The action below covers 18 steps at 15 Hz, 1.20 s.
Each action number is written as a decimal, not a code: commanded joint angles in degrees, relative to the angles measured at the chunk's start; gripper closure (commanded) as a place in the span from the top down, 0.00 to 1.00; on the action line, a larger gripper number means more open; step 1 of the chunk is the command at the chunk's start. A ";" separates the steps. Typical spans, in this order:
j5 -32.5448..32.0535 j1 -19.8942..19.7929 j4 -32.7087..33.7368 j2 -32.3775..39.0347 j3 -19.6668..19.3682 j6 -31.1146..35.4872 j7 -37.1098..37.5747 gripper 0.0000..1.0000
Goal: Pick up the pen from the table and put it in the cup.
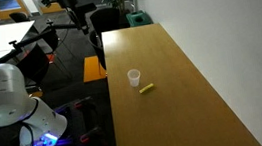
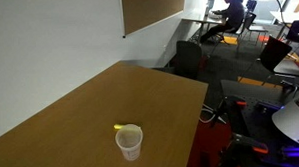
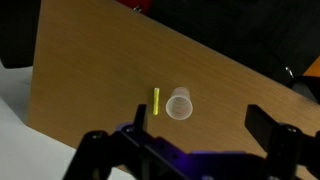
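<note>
The white cup [image 1: 134,78] stands upright near the middle of the light-brown table [image 1: 193,85]. The yellow-green pen [image 1: 147,88] lies flat on the table right beside it, apart from it. Both also show in an exterior view, the cup [image 2: 129,142] in front of the pen [image 2: 120,127]. In the wrist view the pen [image 3: 156,101] lies next to the cup [image 3: 180,103], far below. My gripper [image 3: 200,118] is open and empty, high above the table's near edge. The white arm [image 1: 3,99] stands off the table's side.
Dark office chairs [image 1: 105,21] and a green bin [image 1: 139,20] stand past the table's far end. White tables [image 1: 1,39] are farther back. A white wall [image 1: 225,21] runs along one long side. A seated person [image 2: 227,9] is in the background.
</note>
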 commanded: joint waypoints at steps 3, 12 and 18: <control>-0.42 0.74 0.17 0.22 -0.53 -0.15 0.41 1.00; -3.33 -2.43 -4.41 0.11 -4.16 15.63 0.34 1.00; -2.52 -4.50 -10.32 6.04 -11.45 31.79 -4.55 1.00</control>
